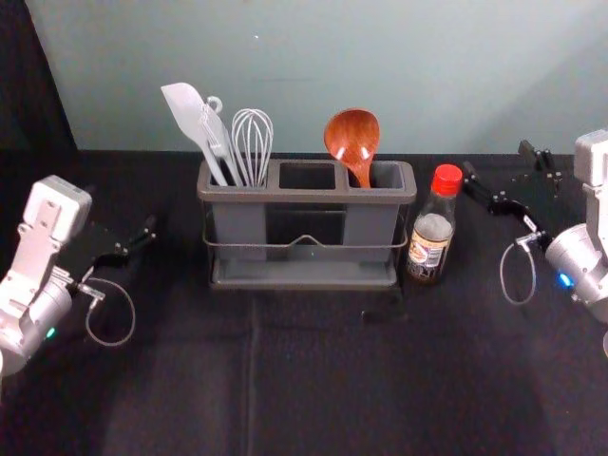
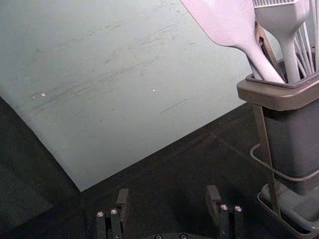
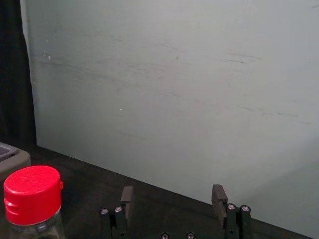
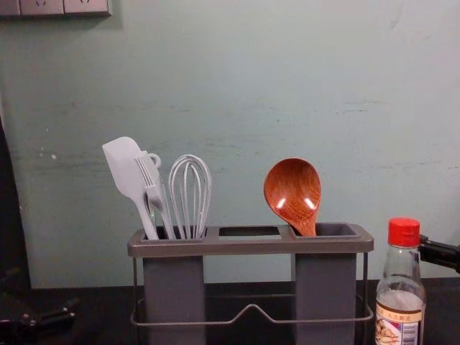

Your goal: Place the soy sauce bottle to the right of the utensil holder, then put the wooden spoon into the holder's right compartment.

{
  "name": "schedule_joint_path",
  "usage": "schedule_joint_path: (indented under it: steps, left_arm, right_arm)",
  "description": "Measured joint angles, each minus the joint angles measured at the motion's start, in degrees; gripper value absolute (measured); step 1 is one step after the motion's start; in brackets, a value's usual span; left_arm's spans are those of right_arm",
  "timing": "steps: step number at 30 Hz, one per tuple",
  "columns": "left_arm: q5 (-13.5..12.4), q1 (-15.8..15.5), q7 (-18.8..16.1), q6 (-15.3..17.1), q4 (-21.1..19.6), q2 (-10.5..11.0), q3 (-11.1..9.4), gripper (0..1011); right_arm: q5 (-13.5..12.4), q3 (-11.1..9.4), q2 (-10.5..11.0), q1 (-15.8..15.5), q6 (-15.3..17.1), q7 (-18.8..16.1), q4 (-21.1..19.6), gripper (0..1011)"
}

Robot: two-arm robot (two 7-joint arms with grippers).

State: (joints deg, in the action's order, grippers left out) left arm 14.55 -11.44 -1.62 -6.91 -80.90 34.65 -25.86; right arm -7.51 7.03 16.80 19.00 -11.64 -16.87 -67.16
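Observation:
Upright beside the right end of the grey utensil holder (image 1: 306, 198) stands the soy sauce bottle (image 1: 432, 237), red-capped and not held. The wooden spoon (image 1: 352, 138) rests bowl-up in the holder's right compartment, its lower handle hidden inside. My right gripper (image 1: 496, 161) is right of and behind the bottle, open and empty; in the right wrist view, the bottle's red cap (image 3: 33, 194) is off to one side of this gripper (image 3: 172, 194). Left of the holder is my left gripper (image 1: 122, 217); the left wrist view shows this gripper (image 2: 168, 196) open with nothing between its fingers.
A white spatula (image 4: 126, 167), a brush (image 4: 153, 187) and a whisk (image 4: 190, 194) stand in the holder's left compartment. Behind the black-covered table (image 1: 323, 380) rises a pale wall (image 1: 304, 57), close to the holder's back.

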Motion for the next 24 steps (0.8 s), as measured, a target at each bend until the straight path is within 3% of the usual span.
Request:
schedule_joint_path:
  steps: [24]
  left_arm:
    - [0.0, 0.0, 0.0, 0.0, 0.0, 0.0, 0.0, 1000]
  right_arm:
    - [-0.1, 0.1, 0.1, 0.0, 0.1, -0.2, 0.0, 1002]
